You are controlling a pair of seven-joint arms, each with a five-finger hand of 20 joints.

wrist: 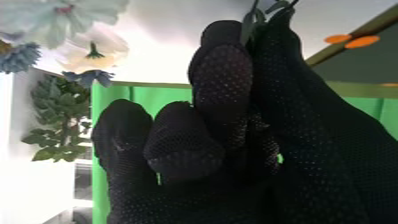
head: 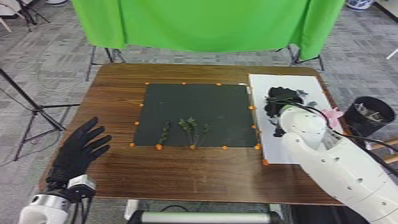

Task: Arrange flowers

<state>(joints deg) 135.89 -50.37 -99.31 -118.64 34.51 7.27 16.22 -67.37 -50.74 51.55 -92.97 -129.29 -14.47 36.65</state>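
The right hand [head: 282,96] is over the white sheet [head: 271,152] on the right side of the brown wooden surface [head: 187,175]. In the right wrist view, its fingers [wrist: 222,65] and thumb [wrist: 289,60] pinch a thin stem with small green leaves [wrist: 258,17]. Pale blue-white [wrist: 67,17], cream [wrist: 93,49] and dusty blue [wrist: 18,59] flowers show beside the hand. In the head view, a pink flower [head: 332,114] is at the right edge of the sheet, near the right arm. Three green sprigs [head: 187,127] stand in a row, tips pointing away from the robot, along the near edge of the dark mat [head: 195,107], which has orange markers around its border. The left hand [head: 78,150] is at the left side of the surface, beside the mat and apart from it, its fingers released and extended.
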